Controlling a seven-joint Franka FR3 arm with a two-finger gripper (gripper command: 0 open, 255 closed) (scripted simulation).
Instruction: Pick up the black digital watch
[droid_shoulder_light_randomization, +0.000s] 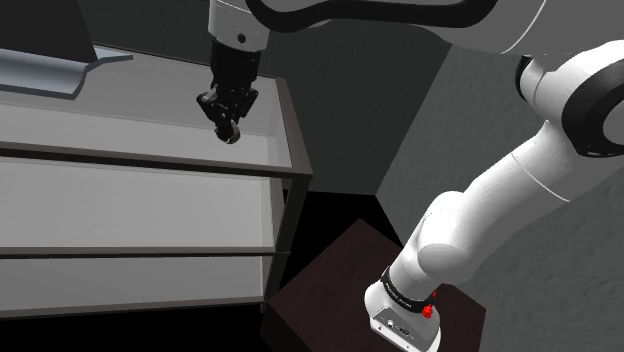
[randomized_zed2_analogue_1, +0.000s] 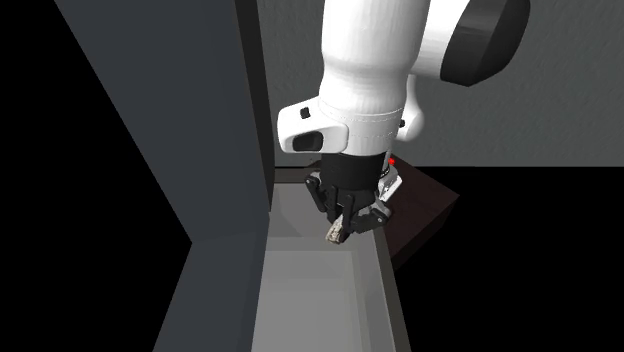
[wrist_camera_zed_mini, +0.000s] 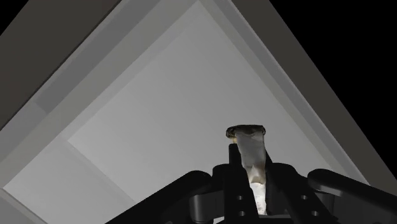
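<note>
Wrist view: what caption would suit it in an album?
Black gripper shut on a pale-strapped watch, held over the grey shelf top.

Under the gripper (droid_shoulder_light_randomization: 228, 128) and its clasped watch (wrist_camera_zed_mini: 250, 156), the shelf top (droid_shoulder_light_randomization: 120, 125) lies bare, open above. A dark rail (droid_shoulder_light_randomization: 293, 130) edges it at the shoulder view's right; a tall panel (randomized_zed2_analogue_1: 190, 120) walls the second exterior view's left. A grey object (droid_shoulder_light_randomization: 45, 72) lies well off.

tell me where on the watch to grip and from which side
Across the flat sides of its pale strap, from above. The watch is thin and long, so the gripper closes on the strap's faces, as it does now above the shelf, the dark end poking out beyond it.
</note>
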